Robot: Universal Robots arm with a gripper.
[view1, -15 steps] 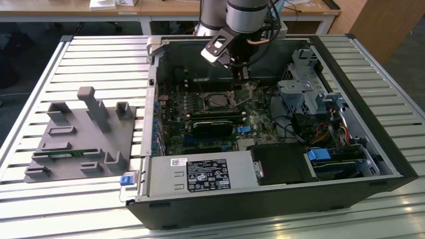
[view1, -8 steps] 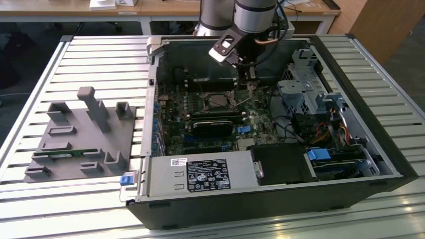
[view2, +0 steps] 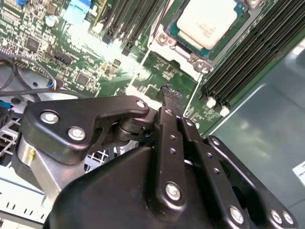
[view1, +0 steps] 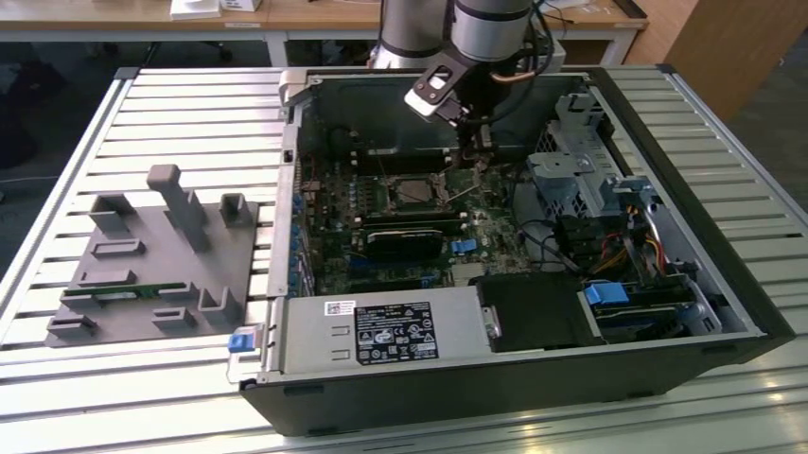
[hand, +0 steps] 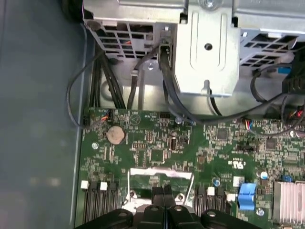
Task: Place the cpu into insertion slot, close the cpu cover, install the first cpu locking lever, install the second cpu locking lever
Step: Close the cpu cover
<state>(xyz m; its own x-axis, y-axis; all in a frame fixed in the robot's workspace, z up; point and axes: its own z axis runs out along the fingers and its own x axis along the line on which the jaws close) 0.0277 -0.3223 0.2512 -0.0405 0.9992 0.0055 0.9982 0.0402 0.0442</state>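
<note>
The cpu (view2: 209, 21), a pale square chip, lies in the insertion slot (view1: 411, 192) on the green board. A silvery frame, the cpu cover (view2: 164, 44), stands open on the chip's gripper side; in the first wrist view the cover (hand: 159, 172) shows as a bright strip. My gripper (view2: 167, 90) hangs just off the socket's corner, its black fingers (hand: 157, 193) pressed together and shut, with nothing visible between them. In the exterior view the gripper (view1: 478, 163) sits at the socket's right side. A thin lever (view1: 467, 192) slants up beside the socket there.
The open case walls (view1: 657, 142) surround the board. A drive cage (view1: 569, 170) and cables (hand: 119, 86) crowd the exterior view's right. Memory slots (view2: 252, 52) flank the socket. A grey fixture (view1: 158, 255) stands on the slatted table at the exterior view's left.
</note>
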